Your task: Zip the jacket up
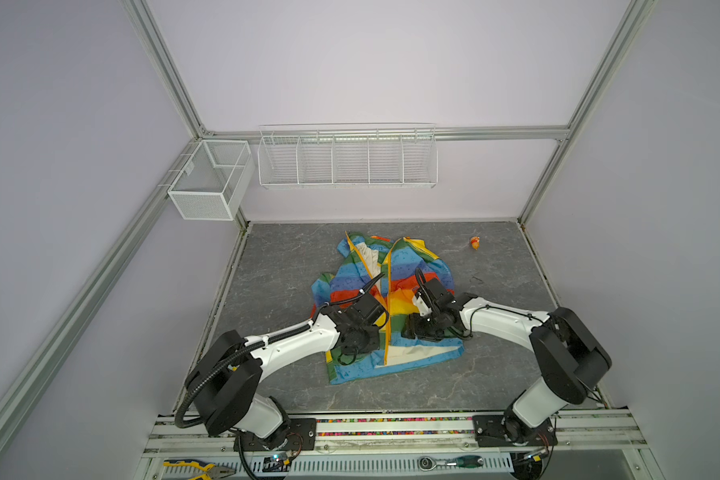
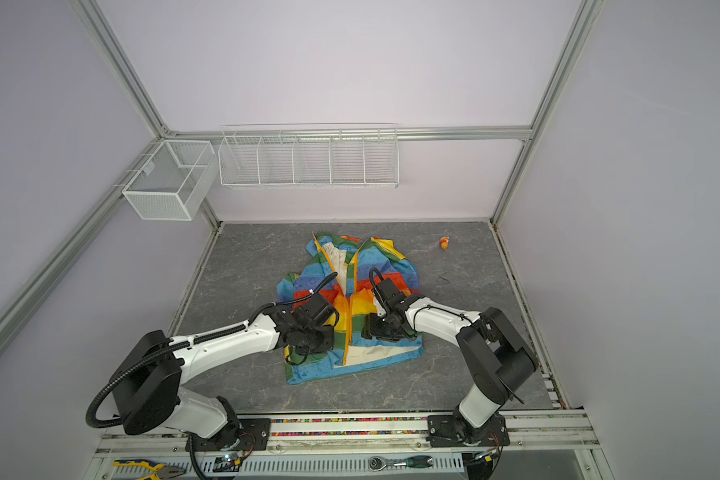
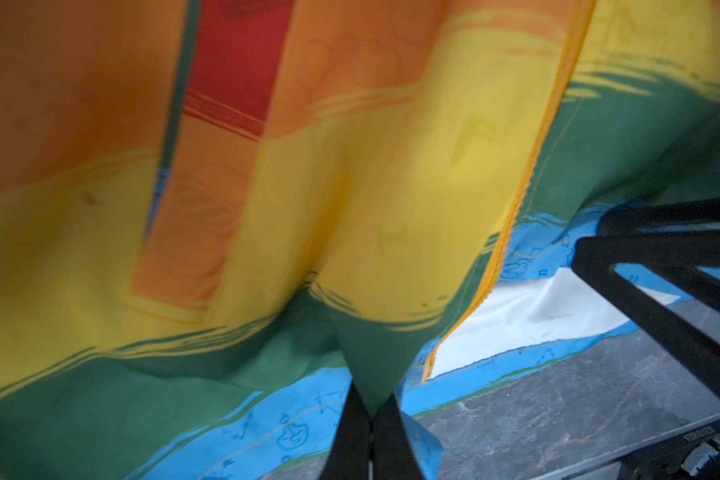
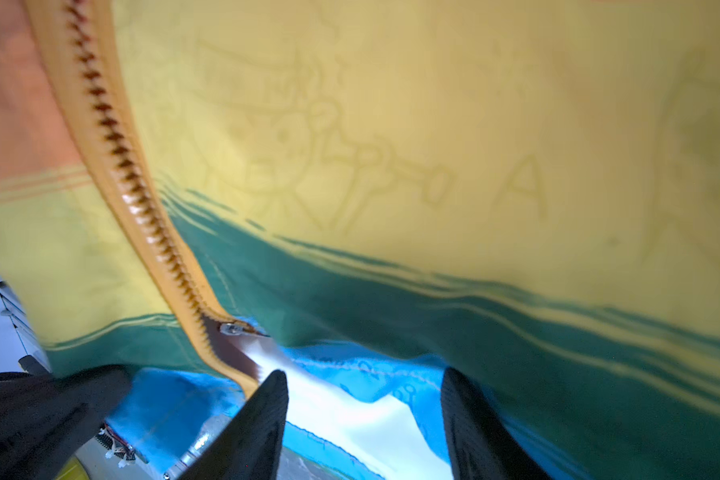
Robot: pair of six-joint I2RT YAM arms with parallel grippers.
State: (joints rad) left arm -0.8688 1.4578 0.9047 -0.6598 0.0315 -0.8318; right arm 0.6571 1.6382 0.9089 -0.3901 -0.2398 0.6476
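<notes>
The rainbow-striped jacket lies spread on the grey table, its upper front open and showing cream lining. Both grippers hover low over its hem end, one on each side of the orange-yellow zipper strip. In the left wrist view my left gripper is shut on a pinched fold of green fabric beside the zipper strip. My right gripper stands open over blue hem and white lining. The metal zipper slider sits just beyond its fingertip. Above the slider the zipper teeth are meshed.
A small orange toy lies at the back right and a small dark bit right of the jacket. White wire baskets hang on the back wall and a mesh basket on the left wall. Pliers and a ratchet wrench lie on the front rail.
</notes>
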